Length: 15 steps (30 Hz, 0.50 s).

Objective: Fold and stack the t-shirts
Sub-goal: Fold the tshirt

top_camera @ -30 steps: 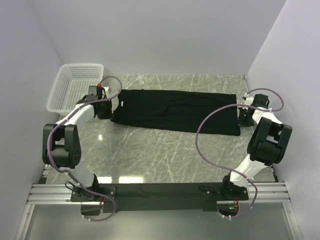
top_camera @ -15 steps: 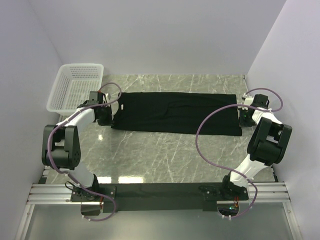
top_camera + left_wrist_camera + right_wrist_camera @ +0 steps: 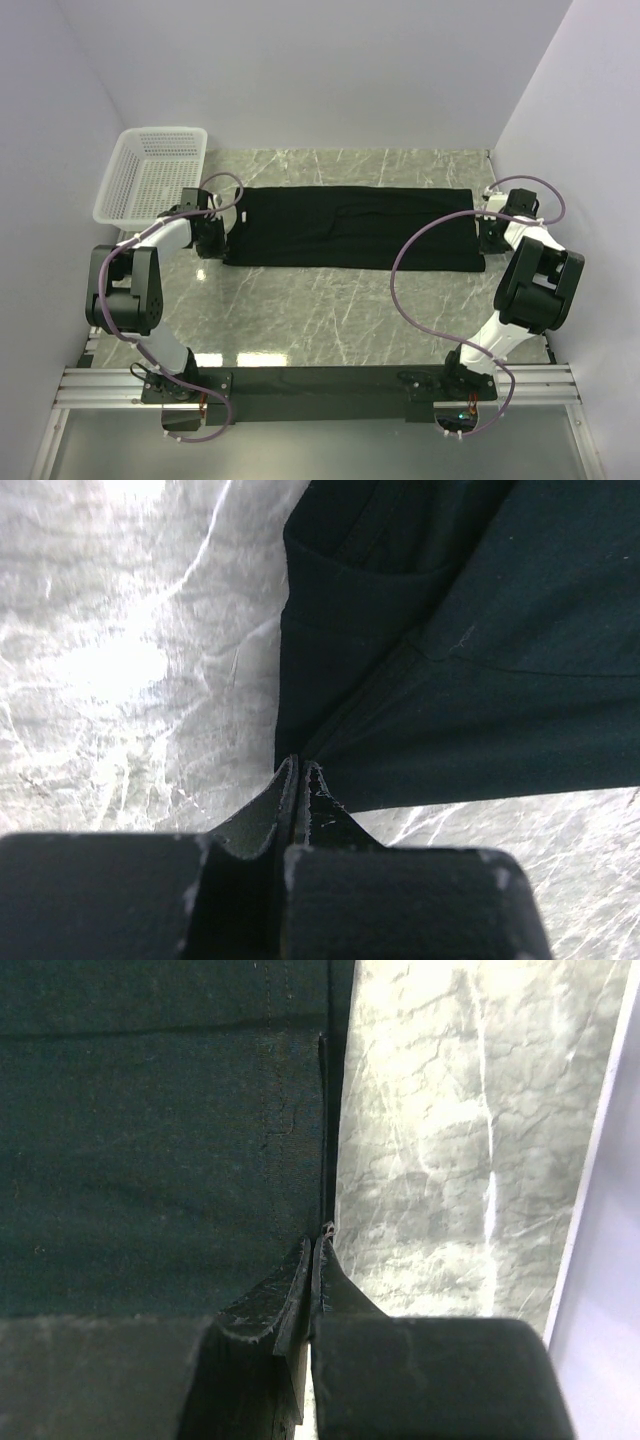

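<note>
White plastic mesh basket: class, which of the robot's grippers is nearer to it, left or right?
Left. The left gripper pinches the end of the black cloth t-shirt just beside the white plastic mesh basket; the right gripper pinches the opposite end, far from it.

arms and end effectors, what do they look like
The left arm and right arm both have white tubular links between chunky black joint housings. A purple cable loops loosely along each. The left end effector and right end effector each have two black fingers that taper to thin, scuffed tips on a blocky black body.
</note>
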Motion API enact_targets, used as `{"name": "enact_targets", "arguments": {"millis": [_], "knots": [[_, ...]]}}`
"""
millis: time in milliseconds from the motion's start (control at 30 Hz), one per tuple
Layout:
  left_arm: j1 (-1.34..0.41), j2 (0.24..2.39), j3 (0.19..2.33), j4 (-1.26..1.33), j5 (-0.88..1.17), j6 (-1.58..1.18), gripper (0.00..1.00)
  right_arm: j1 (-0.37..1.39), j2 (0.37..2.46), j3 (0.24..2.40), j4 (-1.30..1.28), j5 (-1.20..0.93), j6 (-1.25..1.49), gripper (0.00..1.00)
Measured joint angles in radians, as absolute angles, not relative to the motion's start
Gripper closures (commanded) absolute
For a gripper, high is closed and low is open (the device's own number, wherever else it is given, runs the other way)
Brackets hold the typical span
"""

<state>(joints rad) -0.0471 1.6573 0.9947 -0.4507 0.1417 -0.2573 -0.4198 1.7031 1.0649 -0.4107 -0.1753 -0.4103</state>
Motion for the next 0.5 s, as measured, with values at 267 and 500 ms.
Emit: {"name": "enact_targets", "arguments": {"millis": [267, 500], "knots": [[-0.047, 1.657, 0.985, -0.461, 0.124, -0.284, 0.97, -0.42, 1.702, 1.046, -0.407, -0.152, -0.41, 0.98], [-0.047, 1.653, 0.983, -0.464, 0.089, -0.301, 0.63, -0.424, 1.701, 1.046, -0.398, -0.121, -0.414, 0.55]]}}
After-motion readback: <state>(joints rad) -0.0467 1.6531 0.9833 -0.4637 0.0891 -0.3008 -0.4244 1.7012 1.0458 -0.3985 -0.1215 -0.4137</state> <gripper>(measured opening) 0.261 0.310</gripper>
